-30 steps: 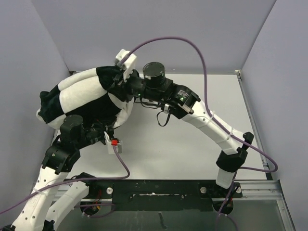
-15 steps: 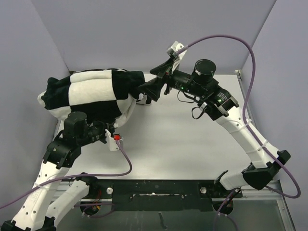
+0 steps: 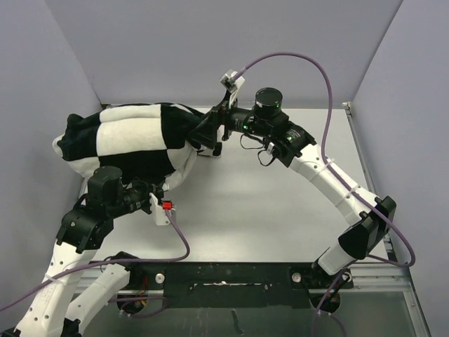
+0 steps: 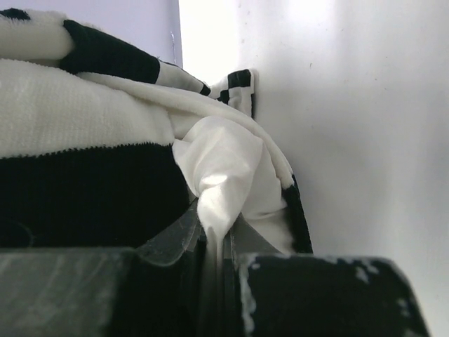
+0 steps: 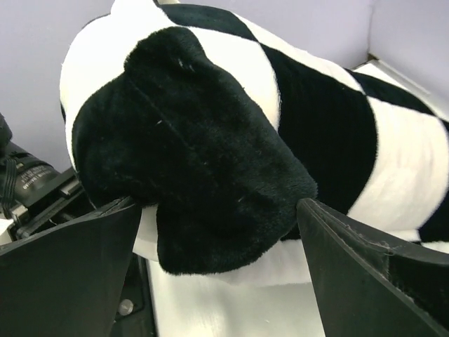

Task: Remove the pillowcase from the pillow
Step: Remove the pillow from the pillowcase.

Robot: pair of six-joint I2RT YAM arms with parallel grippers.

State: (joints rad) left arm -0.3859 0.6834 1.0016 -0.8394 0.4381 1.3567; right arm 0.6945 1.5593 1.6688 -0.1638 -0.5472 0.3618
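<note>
The pillowcase point(image 3: 130, 137), with the pillow point(image 4: 226, 165) inside it, lies at the far-left corner of the table point(image 3: 266, 210), where the left gripper point(image 4: 214, 242) pinches a white fold of the pillow (poking from the cover's mouth) and the right gripper point(image 5: 217, 203) stands spread wide around a black corner.

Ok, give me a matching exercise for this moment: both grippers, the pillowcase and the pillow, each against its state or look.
1. left gripper
2. right gripper
3. pillowcase
4. pillow

A. open, one finger on each side of a black plush corner
B. black-and-white checks, lying at the far left of the table
C. shut on a fold of smooth white cloth
D. plain white, poking out of the checked cover

Pairs: 1-C, 2-A, 3-B, 4-D
</note>
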